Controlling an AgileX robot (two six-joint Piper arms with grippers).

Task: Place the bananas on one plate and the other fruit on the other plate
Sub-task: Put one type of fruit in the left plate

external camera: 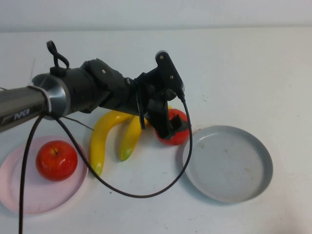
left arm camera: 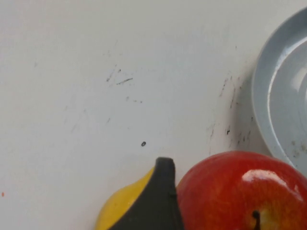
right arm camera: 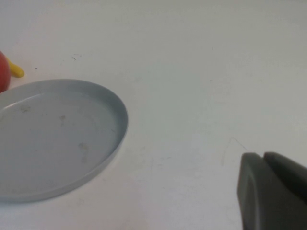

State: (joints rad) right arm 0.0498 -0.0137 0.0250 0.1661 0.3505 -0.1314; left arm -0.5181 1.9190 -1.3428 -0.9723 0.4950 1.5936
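Red and glossy, the second apple [external camera: 174,130] sits under the left gripper [external camera: 168,124], whose fingers straddle it — closed on it or not, I cannot tell. Bananas [external camera: 114,136] lie beside it, the grey plate [external camera: 253,165] opposite, the pink plate [external camera: 19,195] with its apple [external camera: 56,160] off to the left. Likely next: lift, carry there. The right gripper [right arm camera: 273,191] idles beyond the grey plate; it is shut and empty.

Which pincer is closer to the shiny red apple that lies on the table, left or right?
Left. The left pincer is right at the shiny red apple beside the yellow bananas. The right pincer is parked beyond the round grey plate, away from the apple.
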